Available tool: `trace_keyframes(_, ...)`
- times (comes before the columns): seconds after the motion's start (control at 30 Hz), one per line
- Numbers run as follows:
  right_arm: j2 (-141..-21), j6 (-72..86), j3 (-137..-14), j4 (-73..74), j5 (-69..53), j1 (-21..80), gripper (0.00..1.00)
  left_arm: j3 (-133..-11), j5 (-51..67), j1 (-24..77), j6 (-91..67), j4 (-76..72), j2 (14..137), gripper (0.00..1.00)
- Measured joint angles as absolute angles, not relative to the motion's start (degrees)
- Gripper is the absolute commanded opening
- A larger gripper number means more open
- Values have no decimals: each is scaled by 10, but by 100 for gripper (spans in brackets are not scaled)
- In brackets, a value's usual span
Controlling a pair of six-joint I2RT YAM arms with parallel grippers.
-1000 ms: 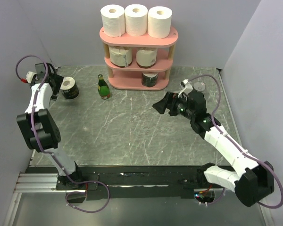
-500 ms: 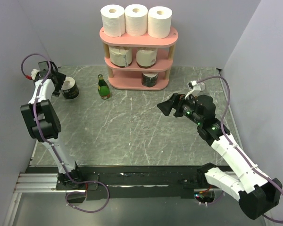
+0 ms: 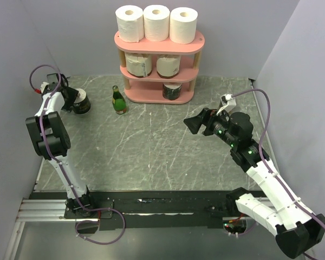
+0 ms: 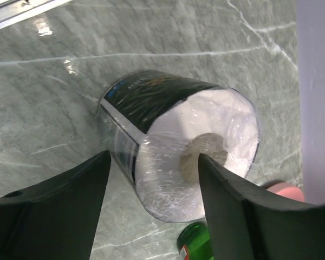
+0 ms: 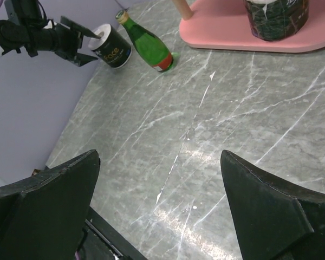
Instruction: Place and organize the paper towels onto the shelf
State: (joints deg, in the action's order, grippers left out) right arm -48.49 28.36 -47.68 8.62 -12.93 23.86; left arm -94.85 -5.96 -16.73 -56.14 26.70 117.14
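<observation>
A paper towel roll wrapped in a dark band (image 3: 83, 101) (image 4: 168, 124) stands upright at the table's far left. My left gripper (image 3: 74, 99) (image 4: 151, 157) is open, one finger at the core hole of this roll and the other outside its wall. The pink shelf (image 3: 158, 49) stands at the back. It carries three white rolls (image 3: 156, 21) on top, two cream rolls (image 3: 151, 65) on the middle board and one dark-banded roll (image 3: 173, 91) (image 5: 276, 19) on the bottom board. My right gripper (image 3: 193, 124) (image 5: 160, 154) hangs wide open over bare table, holding nothing.
A green glass bottle (image 3: 118, 100) (image 5: 149, 46) stands between the left roll and the shelf, and its body shows just below the roll in the left wrist view (image 4: 197, 244). Walls close in the table on the left, back and right.
My left gripper has moved in onto the dark-banded roll and its jaws have narrowed around the roll's wall. My right arm has drawn back a little to the right.
</observation>
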Motion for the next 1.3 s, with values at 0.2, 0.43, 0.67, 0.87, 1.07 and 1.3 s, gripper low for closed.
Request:
trace_keyframes(0.2,-487,284,-488,104,-143,239,100,-944,-39,-167,-519,255,1170,56)
trace_keyframes(0.43,-478,285,-491,124,-149,239,100,-929,-14,-168,-472,249,1160,47)
trace_keyframes(0.67,-434,285,-491,137,-145,239,100,-868,-17,-166,-431,279,1096,48)
trace_keyframes(0.87,-425,287,-491,140,-144,239,100,-767,-29,-132,-387,302,968,46)
trace_keyframes(1.07,-423,291,-491,152,-136,239,100,-686,-41,-9,-376,307,848,45)
trace_keyframes(1.3,-407,302,-484,154,-132,239,99,-630,-10,123,-429,275,796,44)
